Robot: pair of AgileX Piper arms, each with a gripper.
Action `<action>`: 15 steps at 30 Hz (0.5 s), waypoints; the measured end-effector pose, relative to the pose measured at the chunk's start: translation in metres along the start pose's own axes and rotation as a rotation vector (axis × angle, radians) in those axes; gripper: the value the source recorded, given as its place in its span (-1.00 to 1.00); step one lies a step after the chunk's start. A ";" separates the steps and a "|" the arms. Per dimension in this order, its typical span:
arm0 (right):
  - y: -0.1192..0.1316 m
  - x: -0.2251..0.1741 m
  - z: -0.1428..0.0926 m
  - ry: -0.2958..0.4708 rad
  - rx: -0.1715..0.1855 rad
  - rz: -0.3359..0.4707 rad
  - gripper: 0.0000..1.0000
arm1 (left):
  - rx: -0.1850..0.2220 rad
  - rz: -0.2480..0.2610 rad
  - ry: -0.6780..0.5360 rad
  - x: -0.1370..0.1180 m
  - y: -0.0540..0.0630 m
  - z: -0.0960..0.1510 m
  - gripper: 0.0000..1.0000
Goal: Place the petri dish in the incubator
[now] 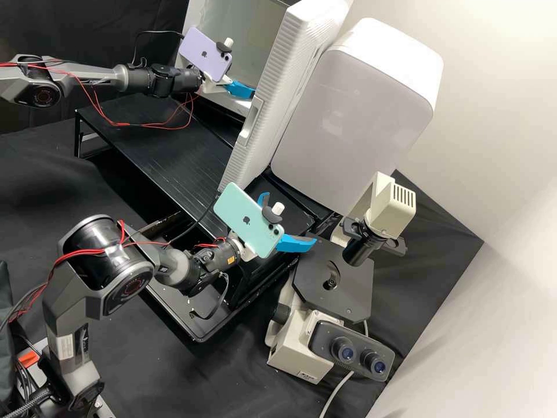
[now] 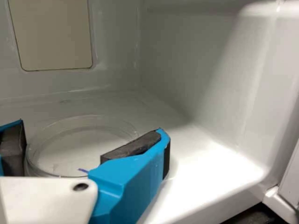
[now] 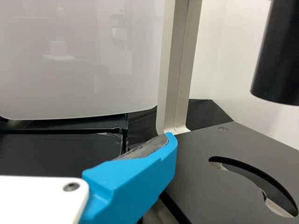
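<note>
High view shows the white, smooth-cornered plastic incubator (image 1: 360,116) standing on a black bench (image 1: 168,157). Its ribbed door (image 1: 278,87) is swung open. In front of it sits a cream microscope (image 1: 325,337) with a matte black stage (image 3: 233,158) that has a cut-out slot.

The left arm (image 1: 87,75) stretches almost level from the left into the chamber. The right arm (image 1: 110,273) is bent low at the front with its wrist level. The right gripper (image 1: 290,220) hangs spread and empty by the stage's edge, next to the door's lower corner.

Left wrist view shows the left gripper (image 2: 88,133) closed on the petri dish (image 2: 79,149), one pad at each side of the rim. The dish is clear, round and shallow, so it has no long axis. It lies flat on the chamber's glossy white floor.
</note>
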 end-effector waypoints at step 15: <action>0.000 0.000 0.000 0.000 0.000 0.000 1.00 | 0.030 -0.018 -0.007 -0.001 -0.005 -0.001 1.00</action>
